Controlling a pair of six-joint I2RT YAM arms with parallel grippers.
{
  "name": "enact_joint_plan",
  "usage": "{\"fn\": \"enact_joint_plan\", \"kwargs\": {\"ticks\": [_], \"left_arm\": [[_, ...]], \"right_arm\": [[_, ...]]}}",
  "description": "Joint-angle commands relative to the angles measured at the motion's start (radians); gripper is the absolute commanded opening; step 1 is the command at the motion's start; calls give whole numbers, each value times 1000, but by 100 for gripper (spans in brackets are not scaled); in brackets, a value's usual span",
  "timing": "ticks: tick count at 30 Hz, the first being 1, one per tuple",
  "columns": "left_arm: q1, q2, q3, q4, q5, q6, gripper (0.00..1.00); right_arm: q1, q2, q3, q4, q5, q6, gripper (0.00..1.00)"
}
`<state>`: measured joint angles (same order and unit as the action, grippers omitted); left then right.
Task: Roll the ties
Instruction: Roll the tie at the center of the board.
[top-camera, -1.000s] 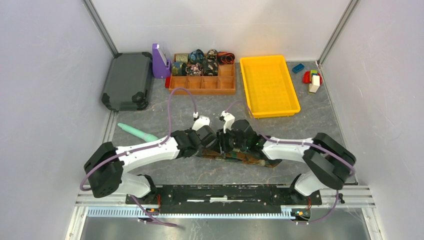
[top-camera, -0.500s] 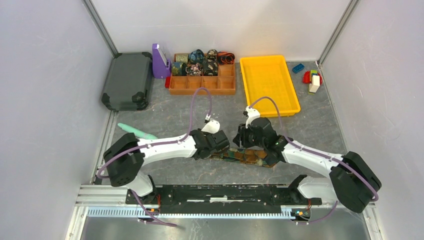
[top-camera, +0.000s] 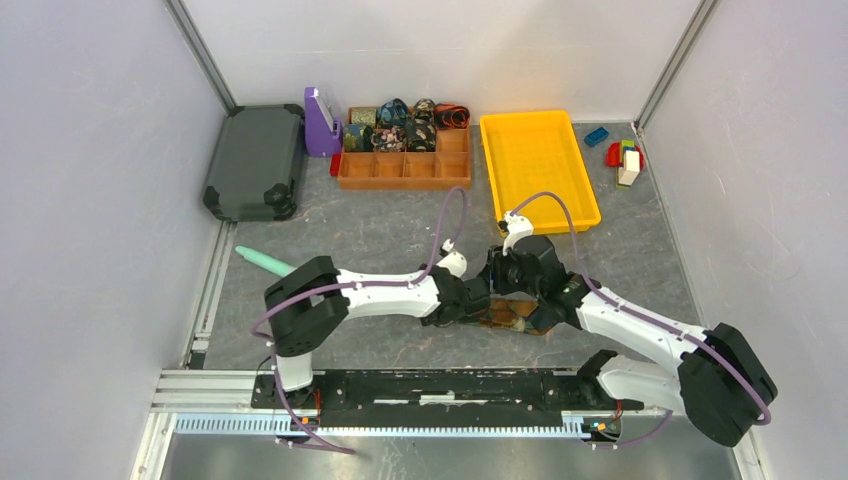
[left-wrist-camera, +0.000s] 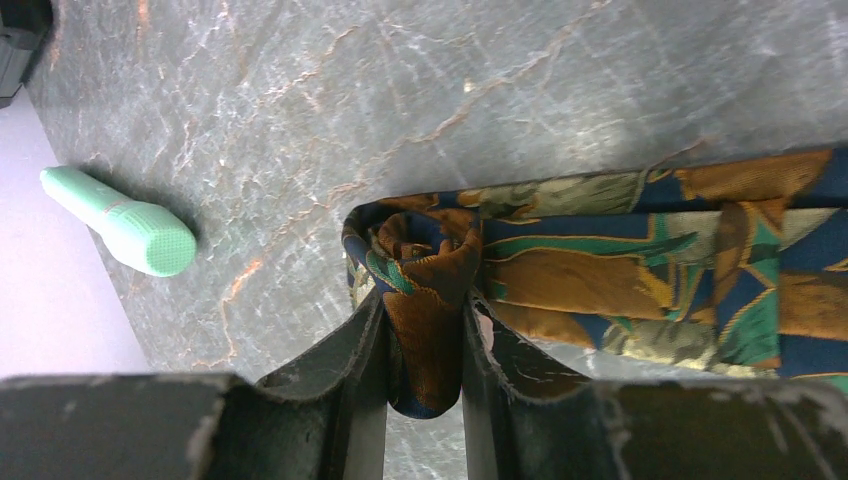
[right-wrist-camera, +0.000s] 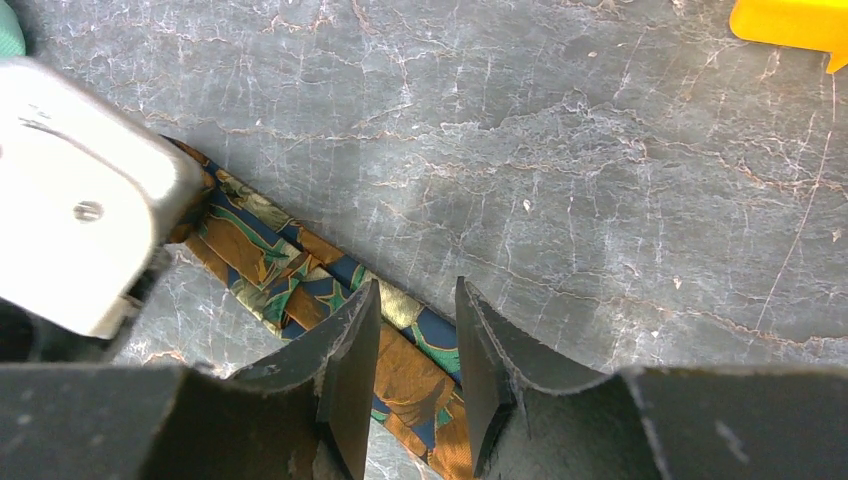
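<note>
A: Brown and blue-green fabric sits pinched in the left gripper (left-wrist-camera: 420, 335) — why grip it there?

B: That is the wound end of the tie (left-wrist-camera: 640, 255). The coil (left-wrist-camera: 410, 245) has only a few turns, and the jaws clamp it from both sides so that it cannot spring loose.

A: And the rest of the tie?

B: It lies flat on the table (top-camera: 380, 220), near the middle of the near edge, and runs from the coil toward the robot's right.

A: The right gripper (right-wrist-camera: 412, 350) seems idle.

B: Its jaws stand narrowly apart, in the air above the flat strip and clamping nothing — probably placed to guide the strip or press it down as the coil grows.

A: Where would a finished coil go?

B: Likely into the wooden organizer (top-camera: 405, 168) by the far edge, where other rolled ties (top-camera: 400, 125) sit in the far compartments.

A: Any risk?

B: The fabric looks slippery, so a slackened pinch would probably let the turns unwind.
</note>
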<state>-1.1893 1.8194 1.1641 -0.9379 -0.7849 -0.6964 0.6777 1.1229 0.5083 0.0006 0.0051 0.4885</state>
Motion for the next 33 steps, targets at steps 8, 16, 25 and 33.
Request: {"fn": "enact_joint_plan", "kwargs": {"ticks": [8,16,25,33], "left_arm": [[-33,153,105,-7,52,-118,37],[-32,126,94,16,81,-102,44],[-32,90,83,16,80,-83,54],[-33,5,67,16,67,-62,66]], "right_arm": [[-6,-39,-11,1,10,-12,40],[-7,-39,2,2,8,-10,40],[-7,-20,33,-25,5,-10,40],[-6,4,66,-22,-2,-7,43]]}}
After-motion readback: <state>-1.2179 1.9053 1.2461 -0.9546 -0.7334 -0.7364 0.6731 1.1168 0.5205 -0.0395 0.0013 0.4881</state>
